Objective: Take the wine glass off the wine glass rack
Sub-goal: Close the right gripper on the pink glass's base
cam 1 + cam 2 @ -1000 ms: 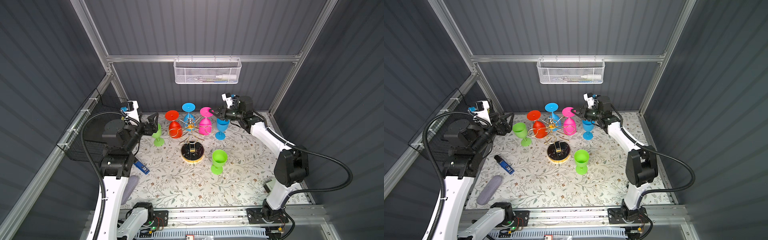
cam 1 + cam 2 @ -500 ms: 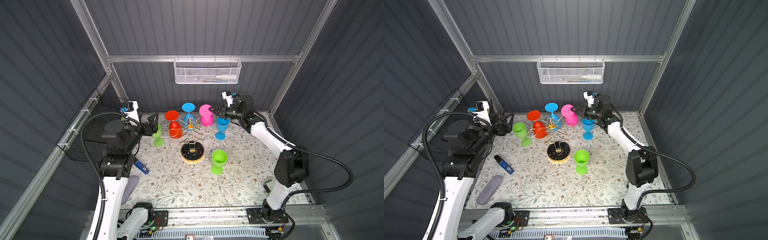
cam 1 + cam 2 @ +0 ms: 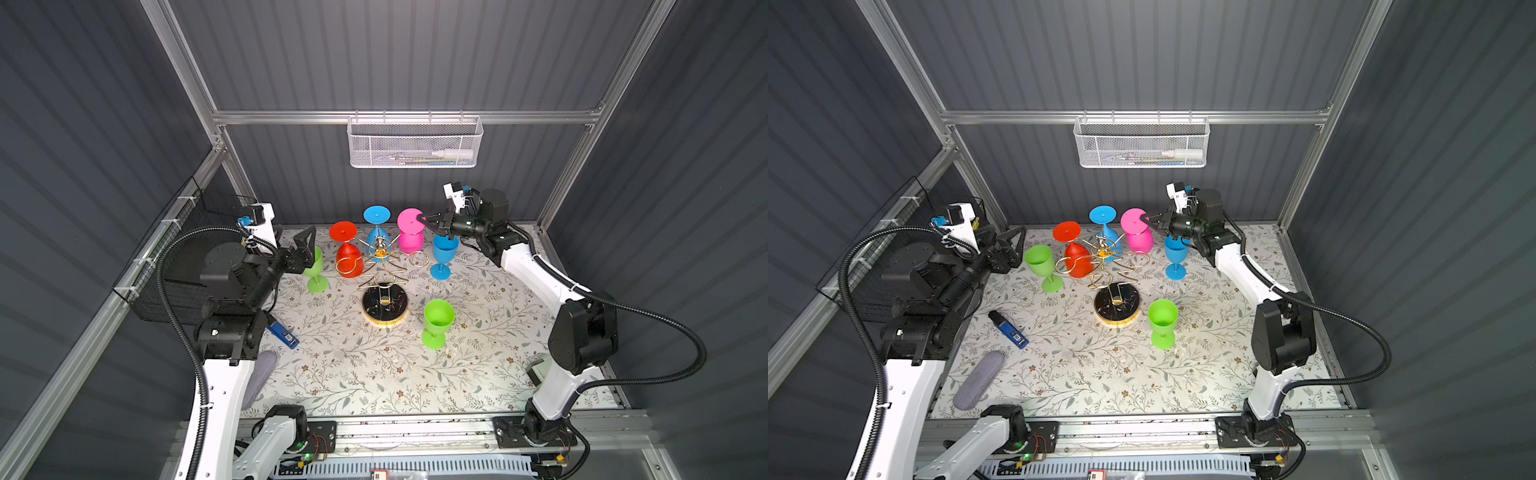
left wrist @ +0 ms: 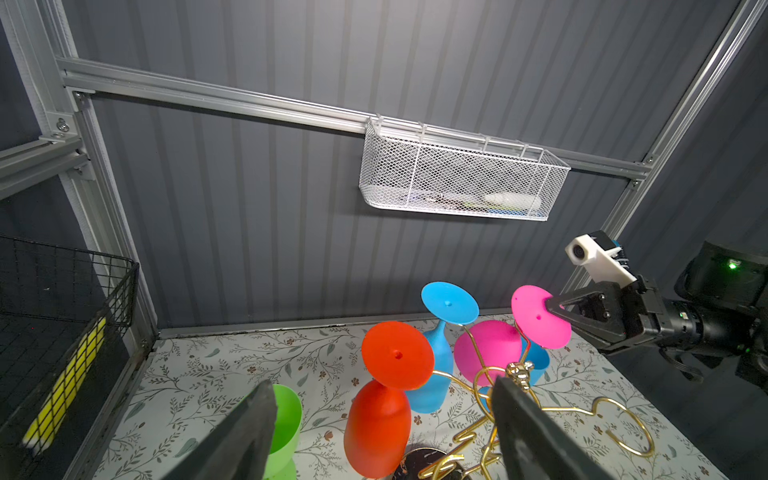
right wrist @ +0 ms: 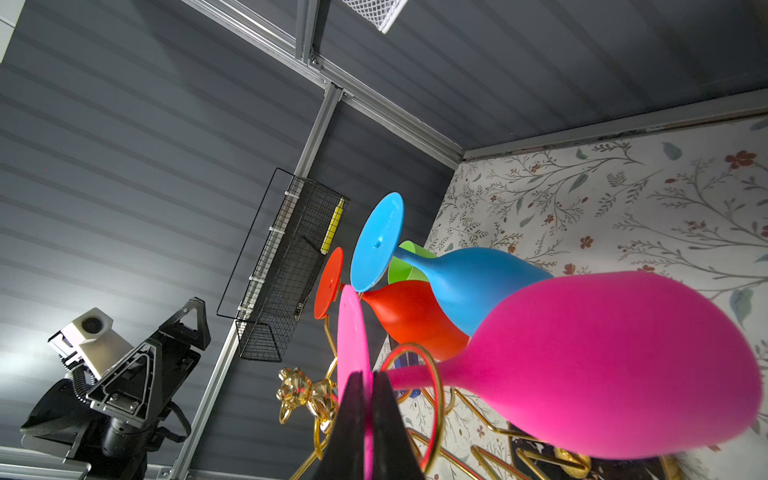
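The wine glass rack [image 3: 384,306] stands near the middle of the floral mat [image 3: 478,365], with its round black base flat on the mat. Three glasses hang upside down from its gold arms: a red glass [image 3: 348,257], a blue glass [image 3: 376,241] and the pink wine glass [image 3: 410,243], which is on the side nearest the right arm.

The right gripper [image 3: 426,217] is at the upturned foot of the pink wine glass. In the right wrist view its jaws are pressed together on the edge of that thin pink disc, and the stem passes through a gold ring of the rack. It is hard to tell whether the foot rests on the ring.

The left gripper [image 3: 302,253] hangs over the left side of the mat, jaws spread wide and holding nothing. It is just beside an upright green glass [image 3: 316,272].

An upright blue glass [image 3: 444,255] stands below the right gripper. A second green glass [image 3: 437,322] stands just beside the rack's base.
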Controlling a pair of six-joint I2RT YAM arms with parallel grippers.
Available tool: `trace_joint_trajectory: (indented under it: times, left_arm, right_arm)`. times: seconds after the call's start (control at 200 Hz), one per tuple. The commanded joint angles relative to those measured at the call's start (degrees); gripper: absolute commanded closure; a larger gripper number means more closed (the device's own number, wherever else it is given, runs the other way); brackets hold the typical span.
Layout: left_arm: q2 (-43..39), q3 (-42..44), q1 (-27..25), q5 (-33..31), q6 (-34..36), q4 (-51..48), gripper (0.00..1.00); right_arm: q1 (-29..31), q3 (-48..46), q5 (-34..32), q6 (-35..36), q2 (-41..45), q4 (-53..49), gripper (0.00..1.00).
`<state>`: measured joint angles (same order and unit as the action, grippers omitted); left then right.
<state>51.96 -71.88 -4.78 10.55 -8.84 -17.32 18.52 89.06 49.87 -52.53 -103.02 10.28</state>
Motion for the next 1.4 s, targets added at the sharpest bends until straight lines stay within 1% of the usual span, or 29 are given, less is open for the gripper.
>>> trace_joint_trajectory:
  times: [0.0,0.305,0.605,0.92,1.121,1.396]
  left_arm:
    - [-0.72,-0.29,0.38,-0.01,-0.81,-0.21,0.16]
    - [-1.16,-0.08,0.38,-0.09,-1.09,0.10,0.15]
    - [-1.47,0.27,0.38,-0.09,-1.67,0.31,0.14]
    - [-1.48,1.11,0.37,-0.11,-3.00,1.26,0.13]
    - [-1.19,2.16,0.38,0.66,-5.19,2.56,0.13]
    - [-0.81,2.88,0.38,0.55,-6.58,3.61,0.12]
  right_arm:
    - [0.24,0.39,1.94,-1.14,2.04,2.70,1.00]
    - [1.33,0.14,3.04,-1.49,2.97,2.66,1.00]
    - [2.09,-2.70,2.96,-0.69,5.15,1.26,1.00]
    - [2.14,-4.98,1.65,1.64,7.57,-1.53,1.00]
    - [1.98,-5.77,-0.97,4.40,9.48,-4.61,1.00]
    - [1.93,-5.73,-1.35,4.78,9.87,-5.20,1.00]
